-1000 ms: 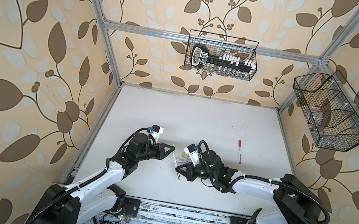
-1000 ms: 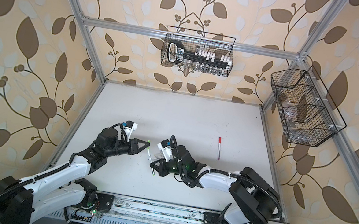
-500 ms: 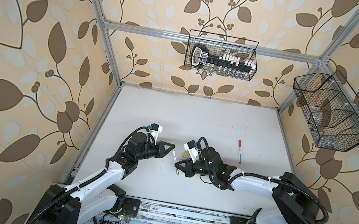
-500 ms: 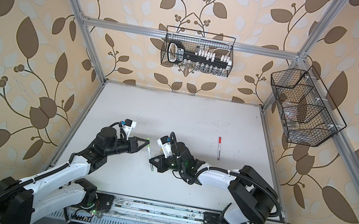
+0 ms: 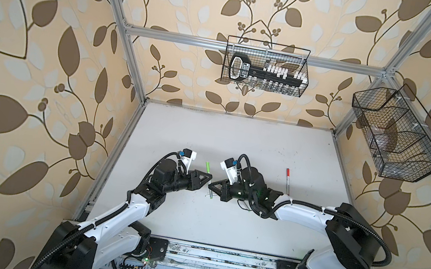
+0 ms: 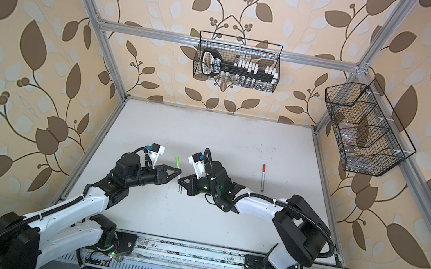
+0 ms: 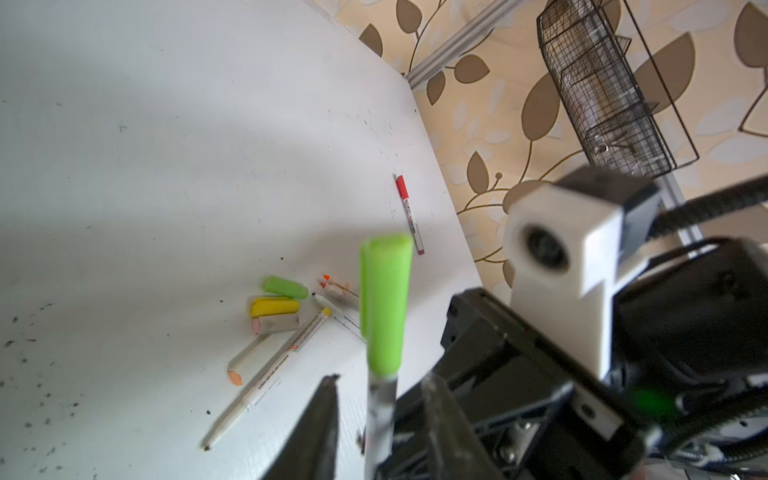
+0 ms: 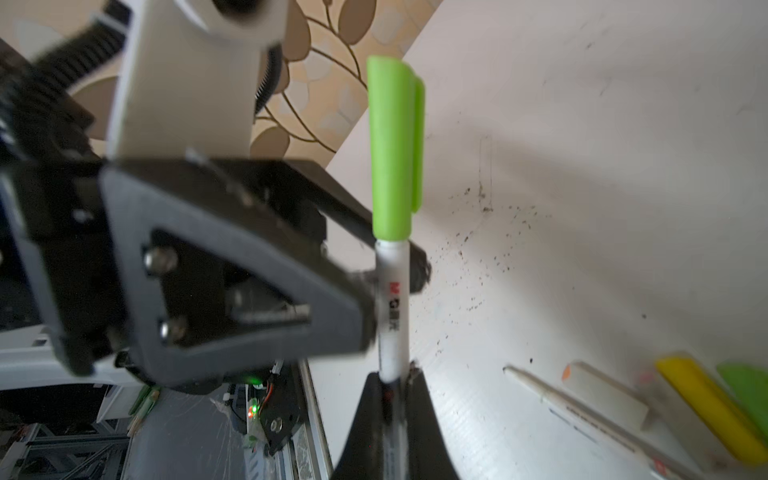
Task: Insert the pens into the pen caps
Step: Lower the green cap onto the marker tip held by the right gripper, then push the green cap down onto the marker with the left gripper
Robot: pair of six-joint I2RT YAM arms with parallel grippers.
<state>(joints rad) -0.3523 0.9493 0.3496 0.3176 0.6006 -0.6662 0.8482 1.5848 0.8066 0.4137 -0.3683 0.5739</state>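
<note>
Over the table (image 5: 236,144), toward its front edge, the right gripper (image 8: 390,384) has its fingers clamped on the pen (image 8: 392,299). The left gripper (image 7: 382,415) has its fingers apart, astride the pen. The cap (image 8: 395,141) seems seated, though the view is blurred. Draw the left gripper straight back, clear of the cap.

In both top views my right arm (image 5: 301,214) hides the loose pens (image 7: 286,353) and caps (image 7: 274,307) on the table (image 5: 236,144), and the red-capped pen (image 5: 287,180) has print too small to read. On the right wrist camera the green-capped pen (image 8: 392,291) disappears between the right gripper (image 8: 392,378) fingers and runs out of the picture, and the yellow cap (image 8: 715,411) and green cap (image 8: 748,390) are cut off at its edge. On the left wrist camera that pen is blurred, and I can't tell what lies in the wire basket (image 5: 398,168).
</note>
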